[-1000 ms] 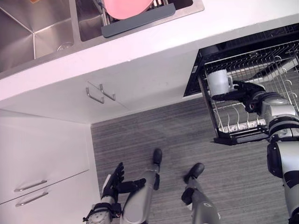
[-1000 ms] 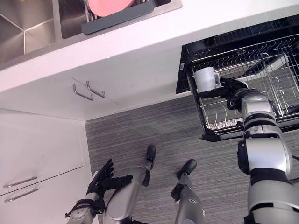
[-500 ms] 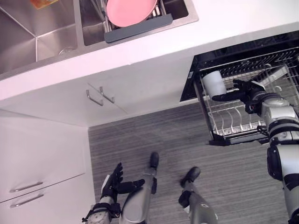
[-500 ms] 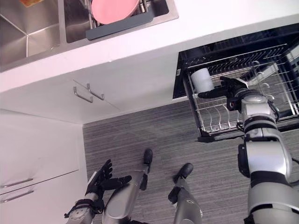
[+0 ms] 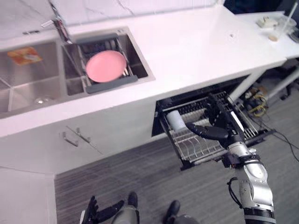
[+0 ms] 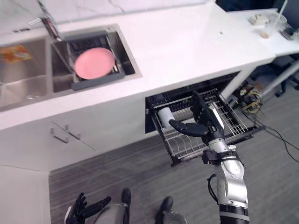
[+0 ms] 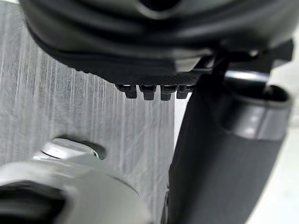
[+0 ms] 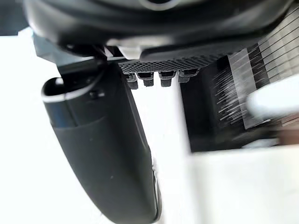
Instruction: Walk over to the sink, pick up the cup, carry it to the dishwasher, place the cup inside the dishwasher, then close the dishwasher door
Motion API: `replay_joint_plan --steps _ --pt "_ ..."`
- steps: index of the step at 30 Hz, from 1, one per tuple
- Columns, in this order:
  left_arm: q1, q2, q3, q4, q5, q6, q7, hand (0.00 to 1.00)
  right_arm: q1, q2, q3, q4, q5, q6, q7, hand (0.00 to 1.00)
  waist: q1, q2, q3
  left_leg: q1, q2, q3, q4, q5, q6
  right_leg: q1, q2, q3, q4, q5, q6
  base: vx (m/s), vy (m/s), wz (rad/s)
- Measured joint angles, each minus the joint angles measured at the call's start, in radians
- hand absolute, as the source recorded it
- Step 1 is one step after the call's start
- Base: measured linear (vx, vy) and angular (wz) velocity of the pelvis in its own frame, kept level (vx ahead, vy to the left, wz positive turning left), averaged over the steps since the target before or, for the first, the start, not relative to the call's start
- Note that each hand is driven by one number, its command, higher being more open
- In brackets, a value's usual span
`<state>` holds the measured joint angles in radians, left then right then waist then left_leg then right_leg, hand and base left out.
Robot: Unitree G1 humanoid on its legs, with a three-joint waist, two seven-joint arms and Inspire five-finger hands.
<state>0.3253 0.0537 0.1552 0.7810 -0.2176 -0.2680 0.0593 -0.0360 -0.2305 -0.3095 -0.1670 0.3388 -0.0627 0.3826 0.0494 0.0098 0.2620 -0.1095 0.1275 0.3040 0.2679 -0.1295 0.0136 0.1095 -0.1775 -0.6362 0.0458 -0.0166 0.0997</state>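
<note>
The white cup [image 5: 174,119] sits in the back left corner of the pulled-out dishwasher rack [image 5: 201,144]. My right hand [image 5: 219,125] hovers over the rack just right of the cup. Its fingers stand straight and its thumb [image 6: 182,126] stretches toward the cup's base, close to it but not wrapped round it. In the right wrist view the thumb [image 8: 103,149] is extended, with rack wires [image 8: 238,88] and a white blur past it. My left hand [image 6: 81,210] hangs low over the floor with its fingers spread and nothing in it.
A double sink [image 5: 28,88] in the white counter [image 5: 196,46] holds a pink plate [image 5: 105,66] on a drain rack, with a faucet [image 5: 58,25] behind. White cabinet doors [image 5: 70,137] are left of the dishwasher. Cables [image 5: 280,135] lie on the grey floor to the right.
The camera has swung up, so the whole scene has shifted. My right hand's fingers have straightened off the cup, which now rests in the rack. The left hand stays idle.
</note>
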Motion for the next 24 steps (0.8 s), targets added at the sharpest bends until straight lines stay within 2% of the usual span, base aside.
replay_joint_plan --steps 1,2,5,7,8,9,10,11,12,14,15,16,18,21,24 --pt "0.005 -0.007 0.008 0.003 0.01 -0.002 -0.002 1.0 0.008 0.0 -0.015 -0.014 0.013 -0.018 0.002 1.0 -0.003 0.001 -0.012 0.002 0.0 0.013 -0.002 0.002 -0.004 0.007 -0.012 -0.02 0.011 -0.008 0.01 0.14 0.1 1.13" --pt "0.019 -0.02 0.022 0.009 0.03 -0.008 -0.002 1.0 0.006 0.0 -0.029 -0.027 0.036 -0.039 0.004 1.0 0.003 0.001 -0.031 0.02 -0.027 0.0 -0.028 0.016 -0.009 0.016 -0.038 -0.04 0.03 -0.02 0.026 0.14 0.15 0.69" --pt "0.04 -0.026 0.04 0.028 0.073 -0.003 0.011 1.0 0.018 0.019 -0.03 -0.046 0.083 -0.09 0.034 1.0 0.006 -0.006 -0.061 0.093 -0.097 -0.015 -0.141 0.049 0.015 0.012 -0.114 -0.045 0.134 -0.04 0.05 0.13 0.172 0.31" --pt "0.039 -0.023 0.031 0.046 0.101 0.005 0.028 1.0 0.035 0.051 -0.03 -0.048 0.114 -0.1 0.043 1.0 -0.015 0.0 -0.066 0.144 -0.112 -0.028 -0.2 0.06 0.023 -0.035 -0.171 -0.003 0.306 -0.048 0.033 0.1 0.188 0.17" --pt "0.034 -0.01 0.021 0.057 0.116 0.018 0.03 1.0 0.056 0.066 -0.03 -0.051 0.125 -0.102 0.04 1.0 -0.032 -0.007 -0.075 0.16 -0.119 -0.051 -0.218 0.059 0.033 -0.119 -0.206 0.095 0.475 -0.053 -0.027 0.07 0.136 0.31" --pt "0.029 0.005 0.009 0.062 0.123 0.026 0.031 1.0 0.07 0.074 -0.03 -0.052 0.13 -0.104 0.034 1.0 -0.045 -0.012 -0.081 0.162 -0.12 -0.07 -0.221 0.056 0.041 -0.154 -0.198 0.174 0.527 -0.072 -0.037 0.13 0.097 0.87" --pt "0.005 0.035 -0.026 0.087 0.14 0.038 0.031 1.0 0.116 0.089 -0.035 -0.074 0.131 -0.106 0.014 1.0 -0.079 -0.019 -0.088 0.174 -0.114 -0.123 -0.229 0.068 0.033 -0.183 -0.13 0.309 0.528 -0.121 -0.01 0.12 0.004 0.92" --pt "-0.002 0.04 -0.032 0.095 0.14 0.041 0.03 1.0 0.132 0.092 -0.035 -0.086 0.132 -0.106 0.006 1.0 -0.086 -0.024 -0.091 0.179 -0.113 -0.135 -0.231 0.071 0.033 -0.186 -0.106 0.338 0.499 -0.133 -0.01 0.19 -0.037 0.97" --pt "-0.008 0.051 -0.033 0.103 0.139 0.049 0.029 1.0 0.156 0.101 -0.03 -0.115 0.134 -0.109 -0.003 1.0 -0.092 -0.037 -0.102 0.19 -0.114 -0.154 -0.24 0.07 0.031 -0.196 -0.064 0.379 0.407 -0.139 -0.018 0.15 -0.054 0.46" --pt "-0.016 0.056 -0.029 0.112 0.14 0.053 0.029 1.0 0.163 0.101 -0.02 -0.143 0.142 -0.119 -0.013 1.0 -0.09 -0.049 -0.111 0.191 -0.116 -0.166 -0.237 0.066 0.025 -0.214 -0.032 0.391 0.317 -0.133 -0.021 0.15 -0.111 0.33" --pt "-0.019 0.062 -0.022 0.121 0.14 0.053 0.029 1.0 0.164 0.102 0.003 -0.171 0.149 -0.126 -0.02 1.0 -0.09 -0.064 -0.119 0.188 -0.125 -0.171 -0.22 0.051 0.004 -0.209 -0.013 0.396 0.205 -0.035 -0.033 0.12 -0.125 0.24" --pt "-0.022 0.058 -0.019 0.129 0.141 0.055 0.03 1.0 0.164 0.101 0.008 -0.177 0.15 -0.13 -0.02 1.0 -0.088 -0.061 -0.123 0.189 -0.12 -0.172 -0.217 0.04 -0.005 -0.191 -0.011 0.39 0.19 -0.045 -0.019 0.11 -0.144 0.16" --pt "-0.02 0.033 0.016 0.131 0.143 0.06 0.03 1.0 0.17 0.1 0.02 -0.197 0.152 -0.132 -0.034 1.0 -0.073 -0.032 -0.143 0.197 -0.078 -0.153 -0.204 0.018 -0.025 -0.138 0.034 0.371 0.106 -0.023 -0.028 0.12 -0.141 0.01" --pt "-0.009 0.009 0.048 0.13 0.147 0.068 0.031 1.0 0.188 0.1 0.019 -0.244 0.18 -0.132 -0.058 1.0 -0.065 -0.024 -0.183 0.207 -0.038 -0.096 -0.206 0.007 -0.046 -0.106 0.062 0.355 0.057 -0.017 -0.033 0.13 -0.098 0.06" --pt "0.0 0.003 0.062 0.125 0.181 0.068 0.04 1.0 0.206 0.109 0.023 -0.302 0.182 -0.132 -0.06 1.0 -0.065 -0.025 -0.203 0.208 -0.04 -0.092 -0.208 0.006 -0.048 -0.094 0.064 0.353 0.033 -0.011 -0.028 0.11 -0.009 0.02"
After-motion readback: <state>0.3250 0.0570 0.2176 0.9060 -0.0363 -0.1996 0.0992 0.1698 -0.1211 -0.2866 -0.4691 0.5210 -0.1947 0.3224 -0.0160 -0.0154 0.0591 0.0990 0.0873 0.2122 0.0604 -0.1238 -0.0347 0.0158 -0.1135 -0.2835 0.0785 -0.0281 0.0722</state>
